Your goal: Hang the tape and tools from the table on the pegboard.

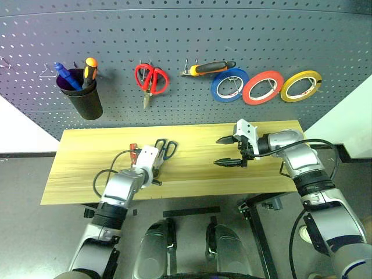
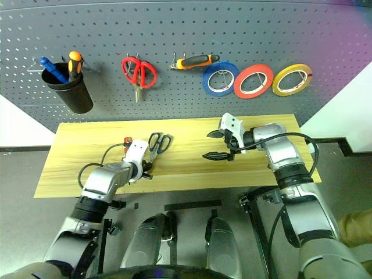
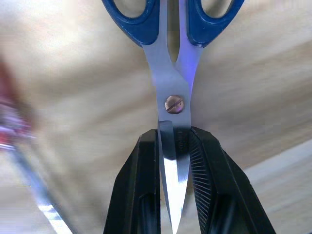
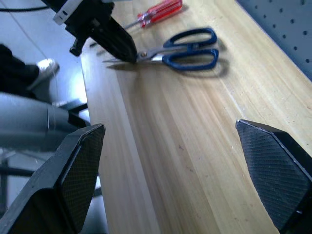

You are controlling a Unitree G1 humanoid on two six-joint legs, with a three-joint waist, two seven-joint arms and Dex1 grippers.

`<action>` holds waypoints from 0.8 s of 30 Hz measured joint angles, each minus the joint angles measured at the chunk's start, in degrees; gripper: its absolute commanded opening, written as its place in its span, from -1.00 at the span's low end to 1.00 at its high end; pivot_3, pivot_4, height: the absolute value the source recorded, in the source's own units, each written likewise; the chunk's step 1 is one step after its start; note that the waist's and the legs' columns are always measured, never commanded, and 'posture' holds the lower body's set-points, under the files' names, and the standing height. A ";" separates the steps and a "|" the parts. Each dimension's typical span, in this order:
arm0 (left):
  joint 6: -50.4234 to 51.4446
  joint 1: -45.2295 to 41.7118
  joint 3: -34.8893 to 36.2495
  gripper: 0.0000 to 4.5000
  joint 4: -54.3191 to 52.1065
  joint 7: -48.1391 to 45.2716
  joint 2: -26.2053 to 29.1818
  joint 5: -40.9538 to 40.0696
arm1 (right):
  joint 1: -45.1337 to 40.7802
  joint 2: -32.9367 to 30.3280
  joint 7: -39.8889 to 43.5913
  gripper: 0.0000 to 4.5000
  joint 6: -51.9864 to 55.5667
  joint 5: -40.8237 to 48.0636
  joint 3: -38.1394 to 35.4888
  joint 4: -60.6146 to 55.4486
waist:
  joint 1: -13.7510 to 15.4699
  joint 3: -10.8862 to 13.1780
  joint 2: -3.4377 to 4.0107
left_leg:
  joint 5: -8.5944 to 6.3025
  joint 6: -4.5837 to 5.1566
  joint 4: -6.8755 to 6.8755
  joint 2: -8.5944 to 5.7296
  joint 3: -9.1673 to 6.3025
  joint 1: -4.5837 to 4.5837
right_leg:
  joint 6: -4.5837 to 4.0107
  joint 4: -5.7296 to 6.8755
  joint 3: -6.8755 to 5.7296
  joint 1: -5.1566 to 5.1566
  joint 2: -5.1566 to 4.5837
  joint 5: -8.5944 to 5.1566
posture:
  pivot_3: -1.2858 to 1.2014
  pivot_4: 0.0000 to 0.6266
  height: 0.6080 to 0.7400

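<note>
The dark blue-handled scissors [image 3: 170, 73] lie on the light wood table [image 1: 81, 174], and my left gripper [image 1: 157, 170] is shut on their blades just below the pivot screw. Beside the left wrist lies the red-handled screwdriver [image 4: 158, 12], partly hidden in the head views. My right gripper [image 1: 229, 152] hovers open over the table's right half, pointing left, with nothing between its fingers [image 4: 83, 165]. On the grey pegboard [image 1: 174, 35] hang the red tape [image 1: 263, 87] and the orange-and-black pliers [image 1: 210, 68].
Also on the pegboard hang a black cup [image 1: 81, 96] holding a blue and an orange screwdriver, red-handled scissors [image 1: 151, 78], a blue tape roll [image 1: 229, 85] and a yellow tape roll [image 1: 301, 86]. Bare tabletop lies between the two grippers.
</note>
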 measured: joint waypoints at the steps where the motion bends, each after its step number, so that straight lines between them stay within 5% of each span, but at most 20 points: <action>1: -3.57 1.57 -0.19 -0.78 -2.06 -3.28 2.44 -0.56 | 0.59 -0.21 -0.08 1.00 0.75 1.03 -0.91 -2.08 | 0.04 -0.01 0.00 | 0.02 -0.03 -0.15 -0.04 0.06 0.03 | 0.00 -0.08 0.00 -0.01 -0.04 0.01 | 0.15 -0.38 1.00; 5: -15.27 8.34 1.15 -0.78 -8.17 -13.59 8.98 -3.15 | 1.99 -0.52 -1.34 1.00 4.27 5.63 -4.87 -9.06 | 0.10 -0.03 0.03 | 0.05 -0.08 -0.49 -0.09 0.12 0.05 | 0.00 -0.40 -0.02 -0.03 -0.06 0.01 | 0.16 -0.46 1.00; 12: -37.12 13.24 9.06 -0.78 -8.86 -22.64 11.30 -7.22 | 3.55 -0.65 -5.54 1.00 9.41 11.66 -10.04 -15.84 | 0.18 -0.15 0.00 | 0.04 -0.05 -0.54 -0.13 0.13 -0.03 | 0.10 -0.64 -0.22 0.01 -0.04 0.12 | 0.16 -0.60 1.00; 18: -49.58 10.43 11.93 -0.78 -3.27 -22.20 6.71 -8.55 | 3.47 0.67 -11.91 1.00 12.44 13.65 -11.35 -19.81 | 0.34 -0.44 0.03 | 0.07 0.00 -0.36 -0.12 0.08 -0.21 | 0.43 -0.60 -0.44 0.02 0.18 0.31 | 0.16 -0.71 1.00; 24: -51.56 6.93 13.16 -0.78 -3.27 -18.68 2.58 -10.61 | 1.55 2.17 -15.66 1.00 13.33 16.31 -12.19 -22.70 | 0.14 -1.52 -0.03 | 0.10 0.30 0.10 -0.09 0.18 -0.39 | 0.64 -0.56 -0.62 0.16 0.36 0.42 | 0.15 -0.74 1.00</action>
